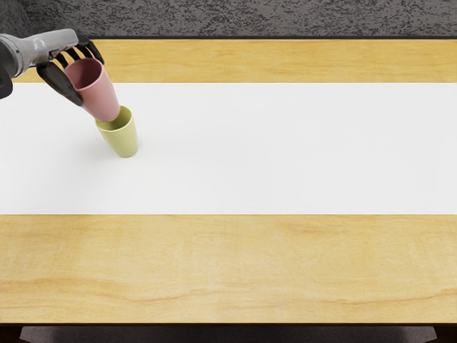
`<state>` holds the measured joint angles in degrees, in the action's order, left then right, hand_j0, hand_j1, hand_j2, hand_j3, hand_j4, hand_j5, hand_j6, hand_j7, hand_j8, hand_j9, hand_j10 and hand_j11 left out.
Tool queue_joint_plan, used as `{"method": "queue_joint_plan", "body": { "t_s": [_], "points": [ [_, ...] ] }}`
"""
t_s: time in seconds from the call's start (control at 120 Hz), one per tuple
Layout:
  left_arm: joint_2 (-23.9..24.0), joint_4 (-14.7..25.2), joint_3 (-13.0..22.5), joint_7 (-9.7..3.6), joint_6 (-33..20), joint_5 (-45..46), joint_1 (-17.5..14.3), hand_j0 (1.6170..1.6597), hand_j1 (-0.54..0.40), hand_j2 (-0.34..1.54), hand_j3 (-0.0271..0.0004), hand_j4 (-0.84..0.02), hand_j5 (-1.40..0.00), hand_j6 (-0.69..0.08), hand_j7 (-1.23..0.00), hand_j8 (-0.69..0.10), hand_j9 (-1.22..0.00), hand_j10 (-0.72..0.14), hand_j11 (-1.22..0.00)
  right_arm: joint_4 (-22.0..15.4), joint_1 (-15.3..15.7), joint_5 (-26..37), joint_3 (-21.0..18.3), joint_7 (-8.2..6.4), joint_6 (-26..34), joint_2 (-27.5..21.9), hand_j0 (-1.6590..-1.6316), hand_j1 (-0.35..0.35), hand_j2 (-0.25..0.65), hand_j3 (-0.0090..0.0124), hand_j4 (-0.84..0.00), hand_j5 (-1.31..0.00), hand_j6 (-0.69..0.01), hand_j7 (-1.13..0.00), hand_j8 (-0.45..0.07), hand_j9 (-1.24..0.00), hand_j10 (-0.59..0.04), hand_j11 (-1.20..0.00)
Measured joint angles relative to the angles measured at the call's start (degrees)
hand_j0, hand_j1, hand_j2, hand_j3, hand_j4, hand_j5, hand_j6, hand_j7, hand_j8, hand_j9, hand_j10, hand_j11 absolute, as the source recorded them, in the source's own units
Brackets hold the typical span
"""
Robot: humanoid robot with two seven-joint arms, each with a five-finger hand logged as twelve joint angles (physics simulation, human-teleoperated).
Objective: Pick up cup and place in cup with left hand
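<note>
Fingers (95,51) of the left hand (57,41) are clamped on the pink cup (101,93), the thumb on the near side of its wall and the others curled round by the rim. I see that cup off the desk (235,264), its bottom end right at the mouth of the yellow-green cup (126,140). From where I look, the bottom covers part of that opening; whether it has dipped inside or only hangs over the rim, I can't tell.

Its open end points upward, so I can see down into it, and its narrower closed end points down at the yellow-green cup. The long axis runs from above and to the left of the yellow-green cup down to its mouth, slanting a bit more in my view than that cup's own axis.

The yellow-green cup stands upright, mouth up, with the white strip (285,150) under it and reaching to both sides. The left arm comes in beyond it, from its left.
</note>
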<state>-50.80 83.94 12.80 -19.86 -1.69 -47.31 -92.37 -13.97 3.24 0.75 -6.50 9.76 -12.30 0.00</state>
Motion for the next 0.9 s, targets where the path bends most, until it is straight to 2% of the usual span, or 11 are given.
{"method": "queue_joint_plan", "body": {
  "t_s": [0.283,0.45,0.517,0.642,0.9],
  "points": [
    [0.3,0.1,-0.1,0.07,0.0,0.0,0.0,1.6541,-0.166,0.16,0.0,-0.343,-0.71,-0.229,-0.7,-0.29,-0.68,-0.492,-0.68,0.0,0.0,0.0,0.0,0.0,0.0,0.0,-1.6581,-0.331,-0.003,0.0,-0.015,-0.02,-0.015,-0.02,-0.015,-0.02,-0.015,-0.02],
    [0.3,0.1,-0.1,0.14,-0.2,-0.1,0.0,1.6549,-0.162,0.16,0.0,-0.363,-0.66,-0.254,-0.65,-0.309,-0.64,-0.467,-0.64,0.0,0.0,0.0,0.0,0.0,0.0,0.0,-1.6581,-0.331,-0.003,0.0,-0.015,-0.02,-0.015,-0.02,-0.015,-0.02,-0.015,-0.02],
    [0.2,0.1,-0.3,0.57,-0.3,0.0,0.0,1.6558,-0.122,0.13,0.0,-0.35,-0.59,-0.272,-0.58,-0.314,-0.58,-0.424,-0.58,0.0,0.0,0.0,0.0,0.0,0.0,0.0,-1.6581,-0.331,-0.003,0.0,-0.015,-0.02,-0.015,-0.02,-0.015,-0.02,-0.015,-0.02],
    [0.2,0.1,-0.8,1.46,-0.4,0.1,0.0,1.6568,-0.012,0.09,0.0,-0.28,-0.44,-0.239,-0.43,-0.262,-0.43,-0.321,-0.43,0.0,0.0,0.0,0.0,0.0,0.0,0.0,-1.6581,-0.331,-0.003,0.0,-0.015,-0.02,-0.015,-0.02,-0.015,-0.02,-0.015,-0.02],
    [0.7,0.3,-1.2,1.85,-0.1,0.4,0.0,1.6577,0.14,0.05,0.0,-0.174,-0.24,-0.164,-0.24,-0.17,-0.24,-0.185,-0.24,0.0,0.0,0.0,0.0,0.0,0.0,0.0,-1.6581,-0.331,-0.003,0.0,-0.015,-0.02,-0.015,-0.02,-0.015,-0.02,-0.015,-0.02]
  ]
}}
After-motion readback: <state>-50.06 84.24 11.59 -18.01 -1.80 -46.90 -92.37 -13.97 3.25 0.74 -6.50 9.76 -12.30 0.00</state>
